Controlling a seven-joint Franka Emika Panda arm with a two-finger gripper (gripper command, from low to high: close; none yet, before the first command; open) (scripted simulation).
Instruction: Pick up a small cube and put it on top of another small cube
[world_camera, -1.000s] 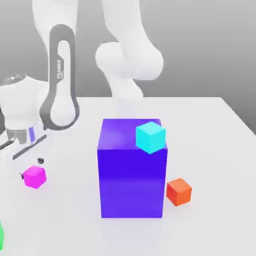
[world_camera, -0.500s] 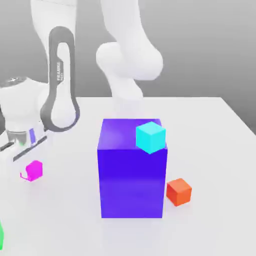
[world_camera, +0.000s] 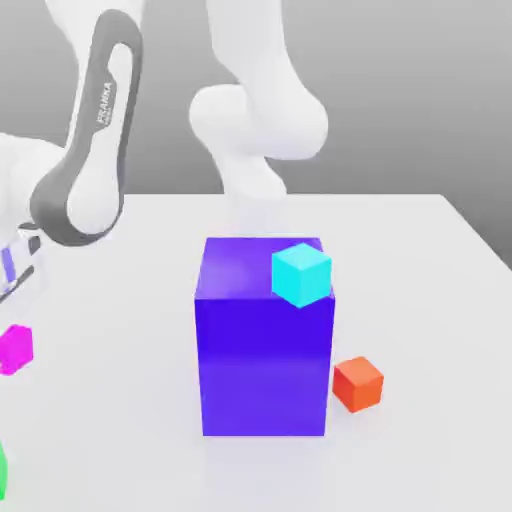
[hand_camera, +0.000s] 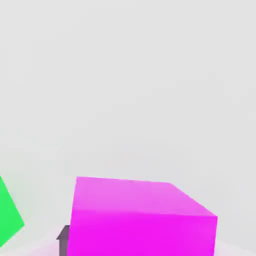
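- The gripper is clamping on the magenta cube; one dark fingertip is showing partly behind it.
- The magenta cube is lying near the exterior view's left border, partly cut off.
- A green object is extending out of frame.
- The purple-blue block is standing well short of the table's far edge.
- The cyan cube is overlapping the block's near right top corner.
- The orange cube is sitting just beside the block.
- The arm is displaying "FRANKA"; smaller lettering is remaining illegible.
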